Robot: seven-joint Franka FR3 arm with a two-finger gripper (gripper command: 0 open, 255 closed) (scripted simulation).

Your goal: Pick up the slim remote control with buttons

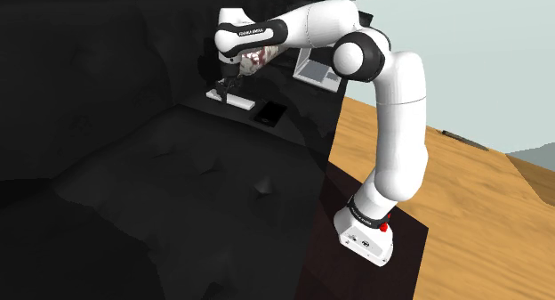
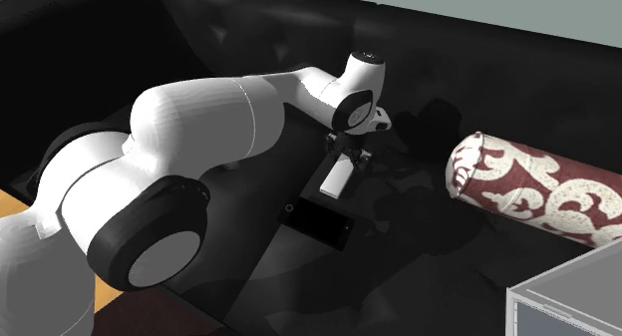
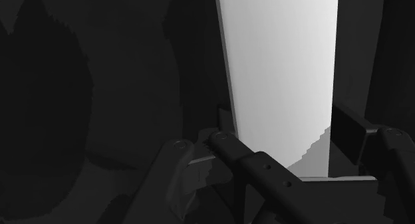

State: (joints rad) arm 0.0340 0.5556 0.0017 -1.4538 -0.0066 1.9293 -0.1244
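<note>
The remote control (image 2: 337,176) is a slim, plain white slab lying on the black couch surface (image 1: 178,182); no buttons are drawn on it. It also shows as a pale strip (image 1: 228,99) under the hand in the shoulder view. My black gripper (image 2: 348,151) stands straight down over its far end. In the wrist view the white remote (image 3: 282,70) runs between the two fingers, and each finger presses against one long edge. My gripper (image 3: 286,133) is shut on it. The remote rests on the couch.
A flat black rectangular object (image 2: 317,224) lies beside the remote, towards the stand. A dark red and white patterned bolster (image 2: 528,189) lies at the second exterior view's right. A grey box (image 1: 316,71) sits behind the arm. Wooden floor (image 1: 462,191) runs beside the couch.
</note>
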